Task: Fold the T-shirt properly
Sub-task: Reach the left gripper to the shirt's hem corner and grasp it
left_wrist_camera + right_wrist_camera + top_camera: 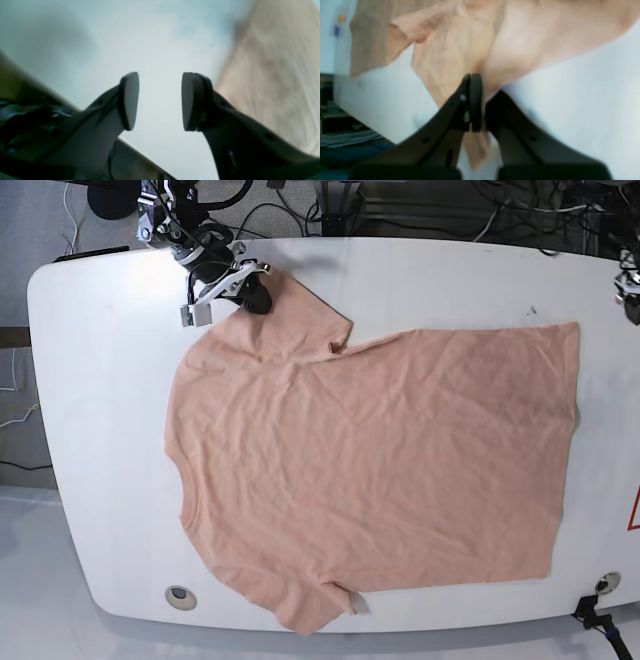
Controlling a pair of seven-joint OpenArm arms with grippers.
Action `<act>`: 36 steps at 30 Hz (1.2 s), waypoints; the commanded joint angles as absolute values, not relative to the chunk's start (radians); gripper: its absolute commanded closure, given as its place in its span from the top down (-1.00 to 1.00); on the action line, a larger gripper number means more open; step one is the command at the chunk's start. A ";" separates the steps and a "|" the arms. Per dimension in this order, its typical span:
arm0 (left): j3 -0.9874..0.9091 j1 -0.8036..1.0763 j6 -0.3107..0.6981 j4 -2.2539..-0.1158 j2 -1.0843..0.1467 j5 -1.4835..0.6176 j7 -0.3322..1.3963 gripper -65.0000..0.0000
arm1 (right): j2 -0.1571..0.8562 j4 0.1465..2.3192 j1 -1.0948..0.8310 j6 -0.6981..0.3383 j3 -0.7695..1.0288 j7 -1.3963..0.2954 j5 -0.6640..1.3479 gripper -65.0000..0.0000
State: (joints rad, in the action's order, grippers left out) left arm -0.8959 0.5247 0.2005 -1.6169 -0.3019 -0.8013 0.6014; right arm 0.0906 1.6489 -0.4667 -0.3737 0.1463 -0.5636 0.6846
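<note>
The peach T-shirt [370, 460] lies flat on the white table [100, 380], neck to the left and hem to the right. My right gripper [255, 295] is at the far sleeve, near the table's back left. In the right wrist view this gripper [480, 102] is shut on a fold of the T-shirt [450, 55], and fabric hangs out below the pads. My left gripper [160, 100] is open with nothing between its fingers, over bare table with the T-shirt's edge [275, 75] blurred to its right. Only a bit of the left arm [630, 285] shows in the base view, at the right edge.
Cables and dark equipment [420, 205] lie behind the table's back edge. Two round grommets [180, 596] [600, 582] sit near the front corners. A red mark [635, 510] shows at the table's right edge.
</note>
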 commanded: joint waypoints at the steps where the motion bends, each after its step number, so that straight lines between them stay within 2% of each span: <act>1: -0.921 0.496 0.239 -1.562 -0.309 -0.842 0.624 -0.23 | 0.101 1.650 -0.476 -0.358 0.151 -0.596 0.653 -1.00; 17: -0.928 0.366 0.482 -1.161 -0.342 -0.897 0.662 -0.20 | 0.100 1.665 -0.479 -0.345 0.155 -0.593 0.625 -1.00; 21: -0.914 0.371 0.512 -1.149 -0.343 -0.905 0.702 -0.20 | 0.103 1.678 -0.485 -0.346 0.153 -0.590 0.621 -1.00; 22: -0.909 0.359 0.519 -1.148 -0.342 -0.918 0.651 -0.23 | 0.093 1.666 -0.477 -0.359 0.156 -0.593 0.647 -1.00; 29: -0.834 0.320 0.532 -1.135 -0.339 -0.909 0.659 -0.27 | 0.093 1.666 -0.485 -0.360 0.159 -0.592 0.646 -1.00; 36: -0.771 0.294 0.548 -1.136 -0.336 -0.906 0.685 -0.40 | 0.094 1.666 -0.486 -0.361 0.160 -0.599 0.643 -1.00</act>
State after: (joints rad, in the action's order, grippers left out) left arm -0.7815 0.2935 0.5518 -1.1320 -0.3279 -0.9360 0.6399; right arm 0.0887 1.6615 -0.4751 -0.3744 0.1574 -0.5690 0.6773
